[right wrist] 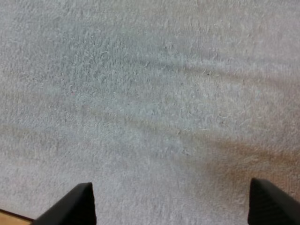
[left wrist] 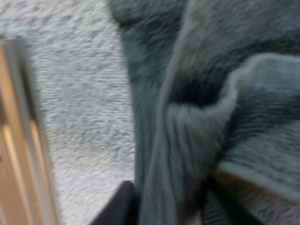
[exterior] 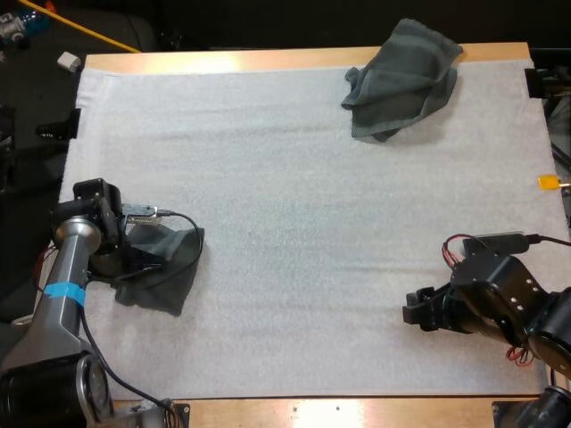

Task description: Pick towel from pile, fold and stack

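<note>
A dark grey-green towel (exterior: 169, 267) lies bunched at the mat's near left. My left gripper (exterior: 134, 259) sits at its left edge. Seen from the left wrist, thick folds of this towel (left wrist: 211, 93) rise between the gripper's black fingers (left wrist: 119, 208), which press on a gathered ridge of cloth. My left gripper (left wrist: 171, 211) is shut on it. A second towel (exterior: 401, 80), crumpled, rests at the mat's far right edge. At the near right my right gripper (exterior: 415, 310) hovers low over bare mat, and its fingers (right wrist: 77, 206) stand wide apart, so it (right wrist: 171, 206) is open.
The white mat (exterior: 294, 205) covers most of the wooden table (exterior: 268, 59). The table's wooden left edge (left wrist: 18, 140) runs close beside the held towel.
</note>
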